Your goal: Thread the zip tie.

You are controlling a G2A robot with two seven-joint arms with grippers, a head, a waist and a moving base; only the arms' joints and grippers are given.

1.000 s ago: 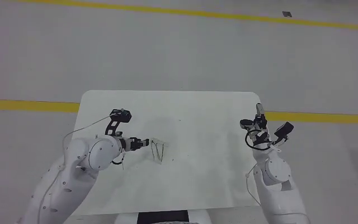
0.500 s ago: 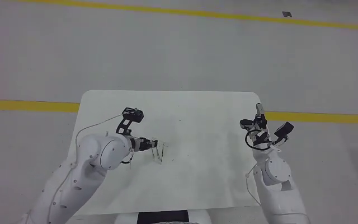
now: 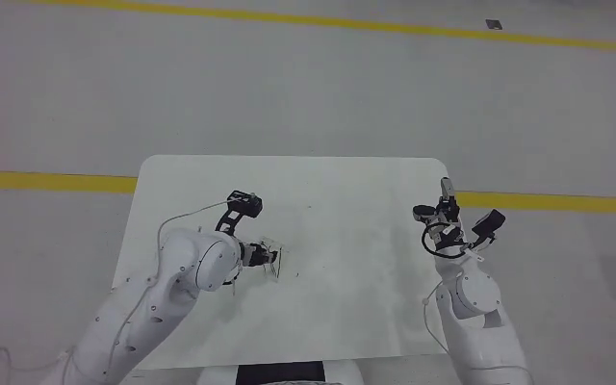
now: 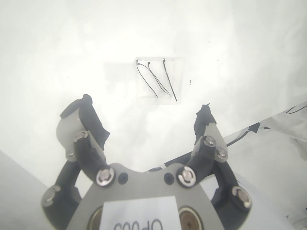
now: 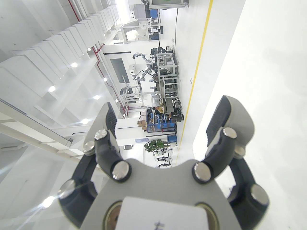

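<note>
The top view looks down from overhead onto the whole table [image 3: 366,212]. The left wrist view looks closely down at the zip ties [image 4: 169,80], which the top view shares. The right wrist view faces out into the hall [image 5: 153,77].

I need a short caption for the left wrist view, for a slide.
Left gripper, fingers open, above the white table, facing four black zip ties on a clear square tray.

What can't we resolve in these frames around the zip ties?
- Left wrist view: zip ties, heads too small to see slots.
- Left wrist view: clear holder under them washed out by glare; sheet or tray unclear.
- Top view: left gripper overlaps them; count unreadable.
</note>
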